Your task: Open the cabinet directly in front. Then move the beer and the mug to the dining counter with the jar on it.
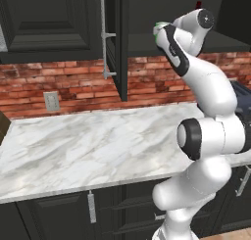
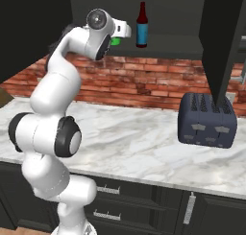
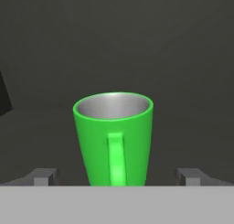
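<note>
Two doors of the cabinet (image 2: 158,42) stand swung open above the marble worktop (image 1: 88,151), and we see the arm reaching up to its dark shelf. From left to right on that shelf we find the green mug (image 3: 114,138), upright with its handle facing the hand, then the beer (image 2: 141,25) standing just beside it. We see the gripper (image 3: 116,176) spread wide, its fingertips (image 3: 43,176) flanking the mug without touching, holding nothing
</note>
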You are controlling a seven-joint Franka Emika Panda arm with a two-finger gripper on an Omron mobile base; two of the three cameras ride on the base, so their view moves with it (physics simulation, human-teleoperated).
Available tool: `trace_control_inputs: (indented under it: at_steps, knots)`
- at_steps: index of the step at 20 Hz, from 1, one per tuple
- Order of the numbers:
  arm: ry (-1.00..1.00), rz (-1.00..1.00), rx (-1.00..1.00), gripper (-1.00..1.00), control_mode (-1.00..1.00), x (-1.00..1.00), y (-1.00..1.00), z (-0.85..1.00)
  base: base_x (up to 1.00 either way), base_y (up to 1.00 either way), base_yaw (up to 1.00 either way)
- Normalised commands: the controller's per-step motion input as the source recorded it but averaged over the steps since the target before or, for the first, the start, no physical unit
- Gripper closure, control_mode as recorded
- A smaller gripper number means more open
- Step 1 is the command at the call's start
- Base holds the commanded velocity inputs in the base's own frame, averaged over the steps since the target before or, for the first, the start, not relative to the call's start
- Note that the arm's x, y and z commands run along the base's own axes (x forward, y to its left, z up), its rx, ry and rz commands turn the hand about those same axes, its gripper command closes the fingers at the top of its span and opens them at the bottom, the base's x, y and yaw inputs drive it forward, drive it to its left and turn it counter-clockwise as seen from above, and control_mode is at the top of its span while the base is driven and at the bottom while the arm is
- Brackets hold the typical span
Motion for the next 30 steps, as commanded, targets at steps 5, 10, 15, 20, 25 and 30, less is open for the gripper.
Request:
trace_control_inputs:
  at_steps: [5, 10, 15, 20, 25, 30]
  knots:
    - [0.0, 0.0, 0.0, -1.0, -1.0, 0.3, 0.0, -0.07, 0.0, 0.0, 0.0]
    - [0.0, 0.0, 0.0, -1.0, -1.0, 0.28, 0.0, -0.12, 0.0, 0.0, 0.0]
    - [0.0, 0.0, 0.0, -1.0, -1.0, 0.3, 0.0, -0.12, 0.0, 0.0, 0.0]
    - [0.0, 0.0, 0.0, 1.0, -1.0, 0.21, 0.0, -0.08, 0.0, 0.0, 0.0]
    - [0.0, 0.0, 0.0, 1.0, -1.0, 0.0, 0.0, 0.0, 0.0, 0.0, 0.0]
    - [0.0, 0.0, 0.0, 1.0, -1.0, -0.17, 0.0, 0.0, 0.0, 0.0, 0.0]
